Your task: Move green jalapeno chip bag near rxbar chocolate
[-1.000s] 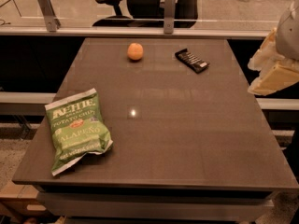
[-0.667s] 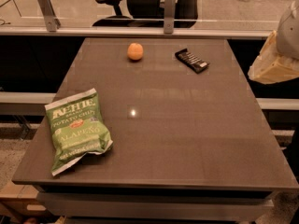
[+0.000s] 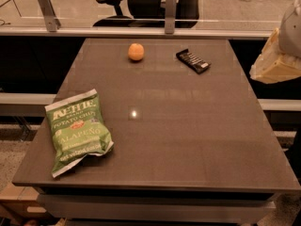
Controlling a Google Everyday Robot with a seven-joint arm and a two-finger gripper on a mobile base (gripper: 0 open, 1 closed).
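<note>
At the right edge, off the table (image 3: 188, 140), hangs the gripper (image 3: 274, 62); its grasp cannot be told. Well away to its lower left lies the green jalapeno chip bag (image 3: 78, 131), crinkled, white-lettered, flat. The black rxbar chocolate (image 3: 193, 61) lies nearer the gripper.

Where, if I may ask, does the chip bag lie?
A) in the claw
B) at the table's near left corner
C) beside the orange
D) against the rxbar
B: the bag lies at the near left of the table, the rxbar lies at the far right, and the claw hangs past the table's right edge.
</note>
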